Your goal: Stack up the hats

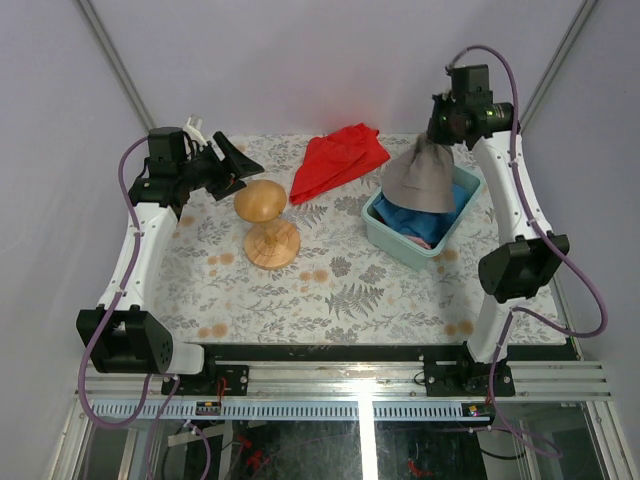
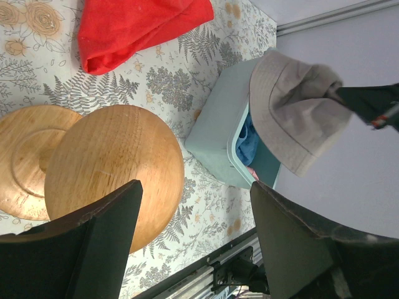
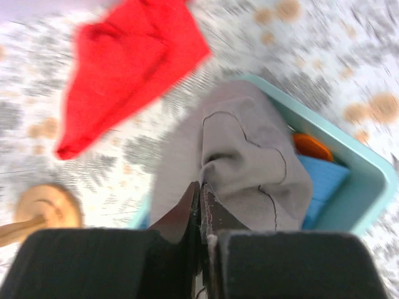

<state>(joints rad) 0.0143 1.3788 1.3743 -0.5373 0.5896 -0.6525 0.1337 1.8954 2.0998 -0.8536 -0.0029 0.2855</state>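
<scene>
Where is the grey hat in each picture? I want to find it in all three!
Top external: the grey hat hangs right of middle from the right claw, over the teal bin.
Left wrist: grey hat at upper right, over the teal bin.
Right wrist: grey hat at centre, pinched in the right claw.
Shared landmark: the red cloth, left of the hat in all three.

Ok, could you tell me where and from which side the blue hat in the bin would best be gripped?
Probably from straight above, pinching a fold of the blue hat: it lies crumpled low inside the teal bin, whose walls block any sideways approach. The grey hat, pinched in the shut right gripper, hangs over it now and should move clear first.
</scene>
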